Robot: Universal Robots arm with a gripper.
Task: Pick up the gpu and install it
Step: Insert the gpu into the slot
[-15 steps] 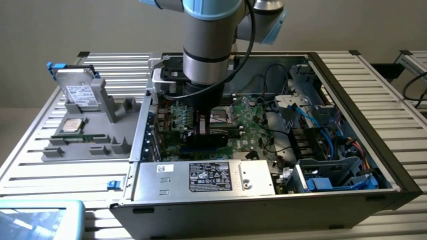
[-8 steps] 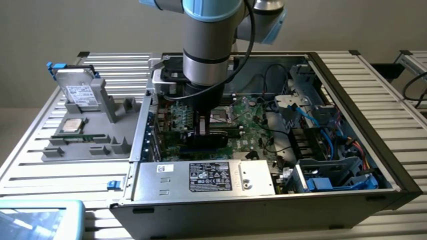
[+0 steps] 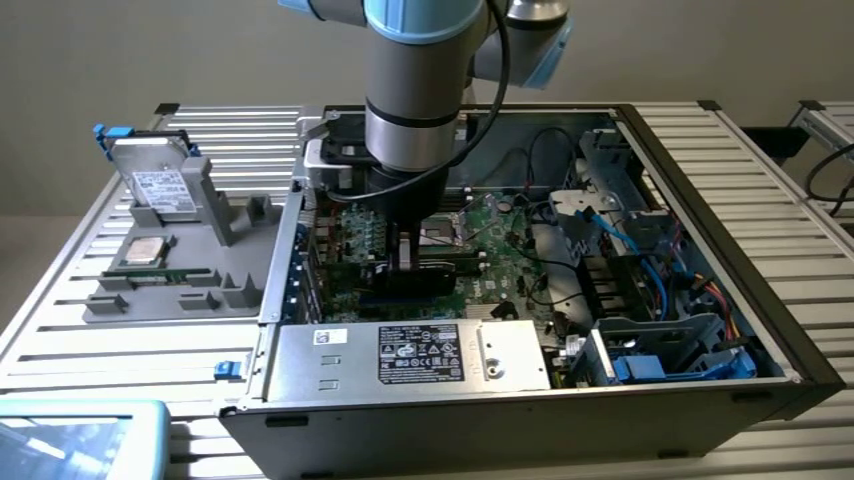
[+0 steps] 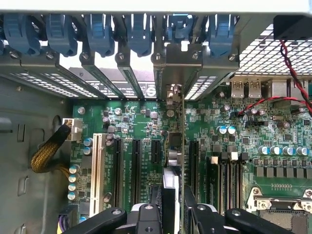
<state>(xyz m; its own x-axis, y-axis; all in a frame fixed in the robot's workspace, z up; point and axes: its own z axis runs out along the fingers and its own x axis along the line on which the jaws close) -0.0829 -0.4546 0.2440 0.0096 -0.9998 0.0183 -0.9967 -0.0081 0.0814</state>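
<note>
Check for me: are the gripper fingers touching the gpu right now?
Touching. The wrist view shows the gripper fingers clamped on either side of the gpu, which stands edge-on over the motherboard.

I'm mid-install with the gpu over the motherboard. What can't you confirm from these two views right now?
- Exterior view: the gpu's lower edge is hard to make out.
- Wrist view: the gpu is seen edge-on, so its connector and the slot under it are covered by the card itself; seating cannot be judged.
- Wrist view: the gripper is cut off by the picture's edge; finger contact on the card is unclear.
- Exterior view: the label on the power supply is too small to read.
</note>
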